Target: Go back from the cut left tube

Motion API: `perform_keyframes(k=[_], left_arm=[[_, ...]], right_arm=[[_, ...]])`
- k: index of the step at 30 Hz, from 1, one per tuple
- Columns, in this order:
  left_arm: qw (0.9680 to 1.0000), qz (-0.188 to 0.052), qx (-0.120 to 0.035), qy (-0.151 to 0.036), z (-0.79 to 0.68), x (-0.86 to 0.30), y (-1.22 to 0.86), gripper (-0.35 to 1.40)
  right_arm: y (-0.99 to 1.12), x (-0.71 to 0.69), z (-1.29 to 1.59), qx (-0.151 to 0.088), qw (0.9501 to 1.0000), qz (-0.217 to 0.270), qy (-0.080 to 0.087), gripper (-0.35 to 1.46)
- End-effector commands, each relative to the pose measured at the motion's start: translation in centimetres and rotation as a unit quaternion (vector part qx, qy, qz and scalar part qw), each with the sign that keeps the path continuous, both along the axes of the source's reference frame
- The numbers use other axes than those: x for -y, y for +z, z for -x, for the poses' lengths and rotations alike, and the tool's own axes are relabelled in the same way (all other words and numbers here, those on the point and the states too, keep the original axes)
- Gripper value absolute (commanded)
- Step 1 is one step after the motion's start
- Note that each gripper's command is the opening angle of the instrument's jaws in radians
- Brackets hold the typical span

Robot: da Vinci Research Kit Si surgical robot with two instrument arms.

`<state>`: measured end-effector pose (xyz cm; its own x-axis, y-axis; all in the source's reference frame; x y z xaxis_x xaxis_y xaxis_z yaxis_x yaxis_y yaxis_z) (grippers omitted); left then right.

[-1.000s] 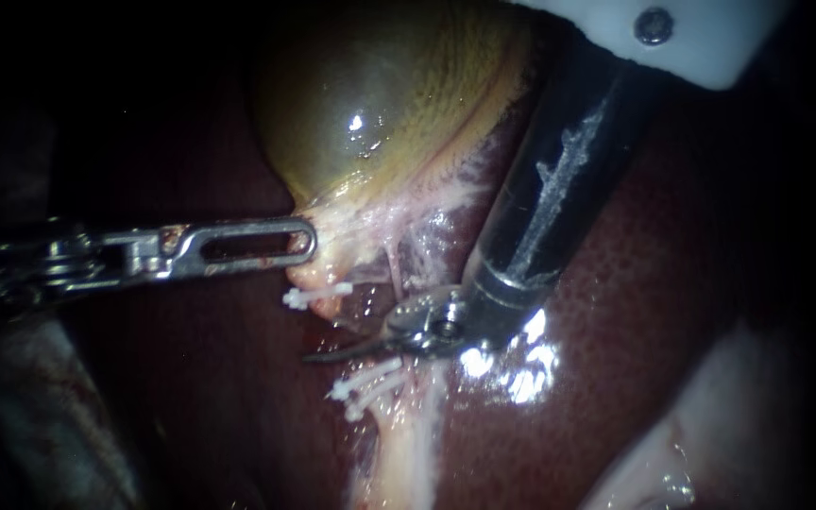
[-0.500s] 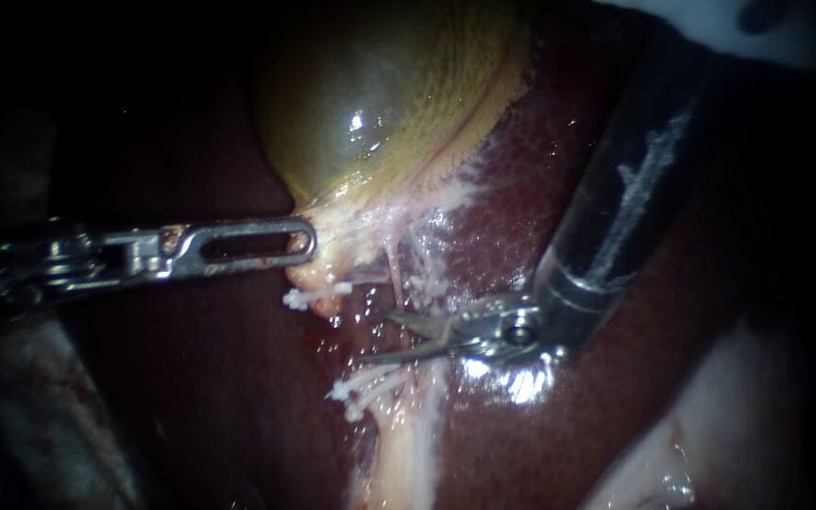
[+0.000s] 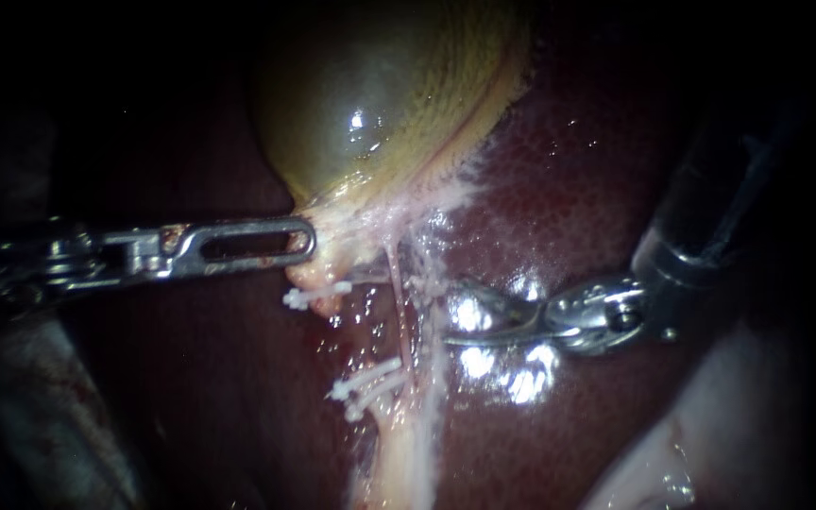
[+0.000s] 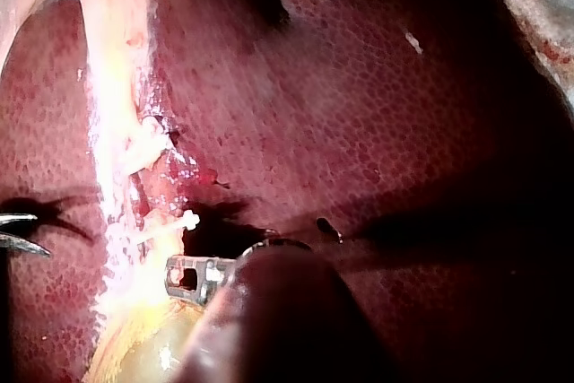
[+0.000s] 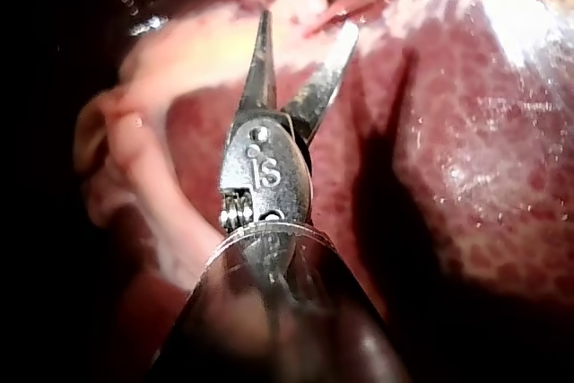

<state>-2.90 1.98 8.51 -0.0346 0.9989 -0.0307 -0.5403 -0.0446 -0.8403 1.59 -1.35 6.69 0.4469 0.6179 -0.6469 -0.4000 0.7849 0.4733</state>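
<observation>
My left instrument [image 3: 308, 244] holds still, its slotted jaws shut on the gallbladder's pale neck [image 3: 332, 236] below the yellow-green gallbladder [image 3: 380, 104]. Just under them a white clip [image 3: 314, 296] sits on the upper stump of the cut left tube. Two more clips [image 3: 365, 380] sit on the lower stump, with a gap between the stumps. A thin pink tube [image 3: 397, 293] still runs uncut beside them. My right instrument [image 3: 448, 312] lies over the liver to the right of the tubes, blades open and holding nothing. The right wrist view shows its blades [image 5: 307, 24] spread.
Dark red liver [image 3: 578, 189] surrounds the site, with wet glints beneath the right instrument's blades. A pale strand of tissue [image 3: 403, 453] runs down from the clips. In the left wrist view my left instrument [image 4: 193, 275] is beside a clip [image 4: 170, 226].
My right instrument has drawn back to the right, away from the cut tube and clips, with its blades staying open. The left instrument and the gallbladder neck have not moved.
</observation>
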Motion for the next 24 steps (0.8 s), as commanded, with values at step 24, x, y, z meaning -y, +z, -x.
perform_keyframes(k=[24], left_arm=[[1.0, 0.009, 0.004, -0.001, 0.48, 0.11, 0.53, -0.35]], right_arm=[[0.07, -0.08, 0.19, 0.024, 0.9993, 0.029, 0.002, 1.25]])
